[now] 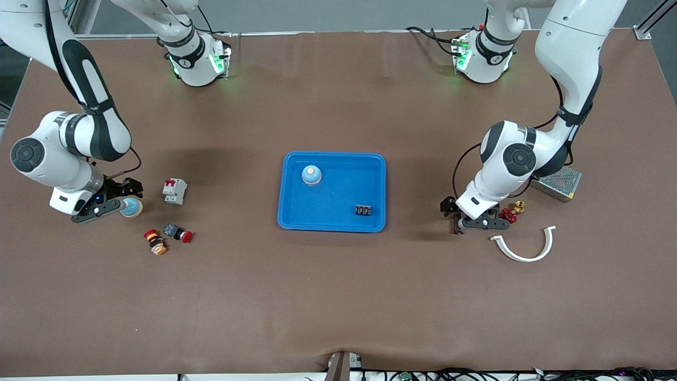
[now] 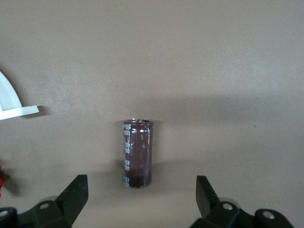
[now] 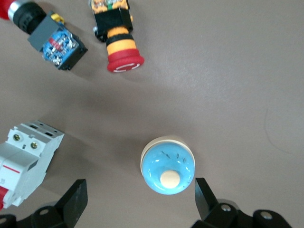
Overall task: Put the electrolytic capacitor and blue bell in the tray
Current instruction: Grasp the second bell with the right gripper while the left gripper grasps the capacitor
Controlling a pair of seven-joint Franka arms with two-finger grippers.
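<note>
Nearest the front camera you have the white curved clip [image 1: 529, 248] toward the left arm's end of the table; in the left wrist view only one cut-off end of it shows. At the right arm's end lie two push-button switches [image 1: 168, 237], one with its red cap partly cropped in the right wrist view.

The left gripper [image 1: 459, 225] sits low over the electrolytic capacitor [image 2: 138, 153], which is almost hidden under the wrist in the front view; from the wrist you see it lying on the mat between the fingers, jaws spread wide and touching nothing. The small red and brass fittings [image 1: 513, 211] beside it are hard to make out.

The right gripper [image 1: 119, 203] hangs over a blue bell [image 3: 168, 165] on the mat, its jaws wide apart, clear of it. A white circuit breaker [image 1: 175, 190] stands beside.

The tray [image 1: 296, 217] already holds another blue bell [image 1: 311, 174] and a small dark part [image 1: 363, 210], too small to identify. A metal mesh box [image 1: 558, 182] is half covered by the left arm's elbow.
</note>
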